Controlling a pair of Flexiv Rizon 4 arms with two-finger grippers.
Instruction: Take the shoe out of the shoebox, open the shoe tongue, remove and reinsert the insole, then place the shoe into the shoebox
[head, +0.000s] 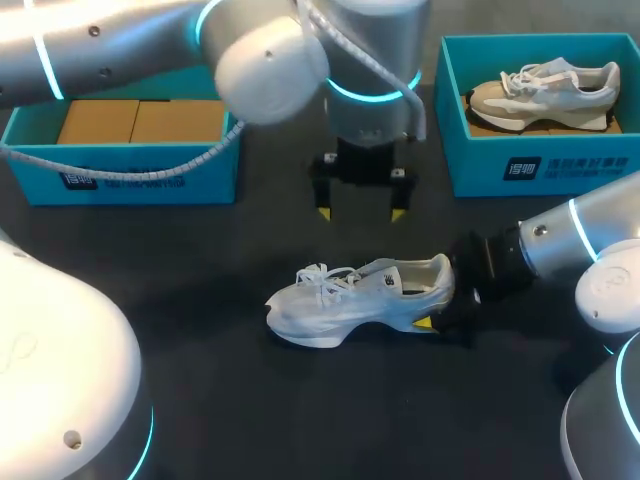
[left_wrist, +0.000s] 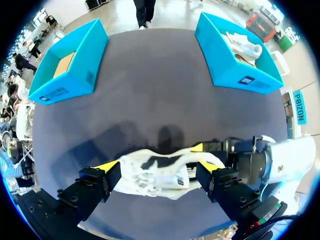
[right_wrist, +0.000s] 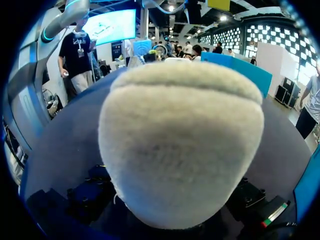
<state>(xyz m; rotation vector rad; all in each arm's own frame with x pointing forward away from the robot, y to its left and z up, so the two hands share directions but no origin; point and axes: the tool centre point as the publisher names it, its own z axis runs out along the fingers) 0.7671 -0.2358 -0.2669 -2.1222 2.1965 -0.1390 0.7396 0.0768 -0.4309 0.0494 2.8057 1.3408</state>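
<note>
A white lace-up shoe stands on its sole on the dark table, toe toward my left. My right gripper comes in from the right and is shut on the heel, one yellow tip on each side. In the right wrist view the heel hides the fingers. My left gripper hangs open above and just behind the shoe, touching nothing. Seen from the left wrist, its yellow tips straddle the shoe from above. A blue shoebox with brown cardboard inside stands at the back left.
A second blue box at the back right holds a grey and beige shoe. From the left wrist, both boxes stand far ahead of the gripper, with bare table between them.
</note>
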